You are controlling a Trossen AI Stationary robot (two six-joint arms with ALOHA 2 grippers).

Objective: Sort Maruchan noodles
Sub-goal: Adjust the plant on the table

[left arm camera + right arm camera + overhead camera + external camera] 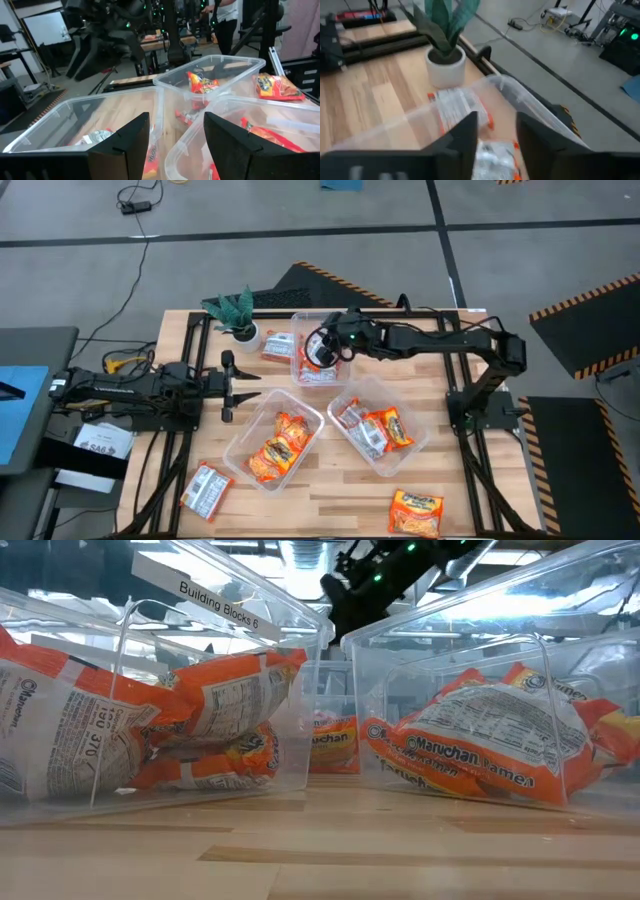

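Three clear tubs stand on the wooden table. The near-left tub (238, 448) holds orange Maruchan packets (278, 445). The near-right tub (398, 462) holds orange and silvery packets (375, 430). My right gripper (318, 352) hangs open over the far tub (300, 320), which has a silvery-orange packet (495, 152) lying in it. Loose packets lie beside the plant (278, 345), near the table's near-left corner (207, 490) and near its near-right edge (415, 512). My left gripper (228, 387) waits open at the table's left, touching nothing. My right gripper (496, 120) stands over the far tub with the silvery-orange packet showing between its fingers (470, 135). I cannot tell whether they touch it.
A small potted green plant (238, 315) stands at the far-left of the table, close to the far tub. The three tubs crowd the middle. Bare wood (330, 500) shows along the near edge between the loose packets. Black frame rails run along the table's sides.
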